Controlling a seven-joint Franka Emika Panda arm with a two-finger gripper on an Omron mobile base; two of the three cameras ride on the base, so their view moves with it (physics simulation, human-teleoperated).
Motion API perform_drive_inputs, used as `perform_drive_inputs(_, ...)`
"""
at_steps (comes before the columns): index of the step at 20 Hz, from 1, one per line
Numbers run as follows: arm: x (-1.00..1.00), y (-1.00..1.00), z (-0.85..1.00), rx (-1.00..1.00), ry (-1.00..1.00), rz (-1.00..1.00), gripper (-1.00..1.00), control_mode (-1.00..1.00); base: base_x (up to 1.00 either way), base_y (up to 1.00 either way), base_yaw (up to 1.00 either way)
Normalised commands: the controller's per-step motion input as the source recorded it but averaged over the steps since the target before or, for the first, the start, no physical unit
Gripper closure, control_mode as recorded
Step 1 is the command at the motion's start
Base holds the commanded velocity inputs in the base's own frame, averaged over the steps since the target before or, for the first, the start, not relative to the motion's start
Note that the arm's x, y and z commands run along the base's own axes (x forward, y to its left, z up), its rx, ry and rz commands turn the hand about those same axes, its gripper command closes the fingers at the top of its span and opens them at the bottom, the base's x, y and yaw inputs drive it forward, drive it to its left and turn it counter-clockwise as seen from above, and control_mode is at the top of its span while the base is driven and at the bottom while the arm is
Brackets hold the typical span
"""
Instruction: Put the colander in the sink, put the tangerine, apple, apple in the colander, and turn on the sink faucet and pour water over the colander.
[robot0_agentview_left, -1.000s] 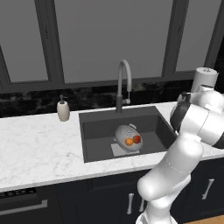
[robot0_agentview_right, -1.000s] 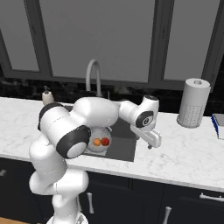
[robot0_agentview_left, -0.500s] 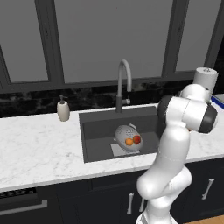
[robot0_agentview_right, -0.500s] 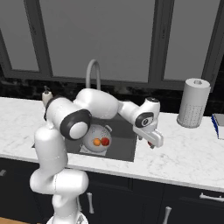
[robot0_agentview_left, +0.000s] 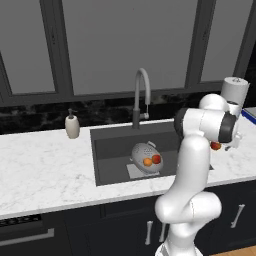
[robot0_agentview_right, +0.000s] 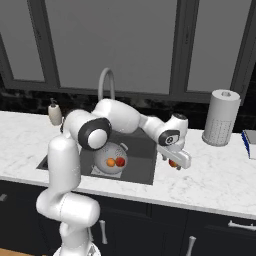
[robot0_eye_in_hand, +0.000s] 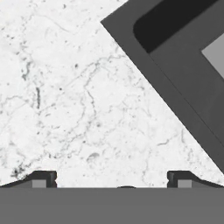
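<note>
The colander (robot0_agentview_left: 146, 157) sits down in the sink (robot0_agentview_left: 112, 150), on the lighter square panel at the bottom and tipped a bit to one side. Inside it I can see the tangerine (robot0_agentview_left: 147, 162) and one apple (robot0_agentview_left: 157, 159) touching each other — the right base view shows the same pair, orange one on the left, red one on the right.

The second apple (robot0_agentview_right: 173, 163) is out on the desk (robot0_agentview_right: 215, 175), just past the sink's right edge, toward the front. The pincer (robot0_agentview_right: 174, 164) hangs beside it with the jaws spread as wide as they go, the fruit not between the fingers. I can't tell if the fingers are actually touching it, and it doesn't look gripped. In the hand view the two dark fingertips (robot0_eye_in_hand: 41, 179) stand far apart at the bottom, with white marble between them and a corner of the sink cutting across the upper right.

The faucet (robot0_agentview_left: 141, 95) stands at the back edge of the sink, its spout arched over the basin.

Other stuff on the desk: a soap bottle (robot0_agentview_left: 72, 125) near the back edge left of the sink, and a paper towel roll (robot0_agentview_right: 220, 117) well off to the right near the back.
</note>
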Motion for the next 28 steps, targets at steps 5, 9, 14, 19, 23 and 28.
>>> perform_drive_inputs(5,0.28,0.0,-0.12,-0.02,0.0,0.01,-1.0,-1.0,0.0,0.0,0.0)
perform_drive_inputs(9,0.31,0.0,-0.21,-0.04,0.0,0.02,-1.0,-1.0,0.0,0.0,0.0)
perform_drive_inputs(14,0.1,0.0,-0.38,-0.06,0.0,0.01,-1.0,-1.0,0.0,0.0,0.0)
perform_drive_inputs(19,-0.04,0.02,-0.37,-0.1,0.0,0.0,1.0,-1.0,0.0,0.0,0.0)
perform_drive_inputs(23,-0.66,0.07,0.0,0.0,-0.04,0.02,1.0,-1.0,0.0,0.0,0.0)
perform_drive_inputs(28,-0.92,0.65,0.64,-0.04,-0.38,0.1,1.0,-1.0,0.0,0.0,0.0)
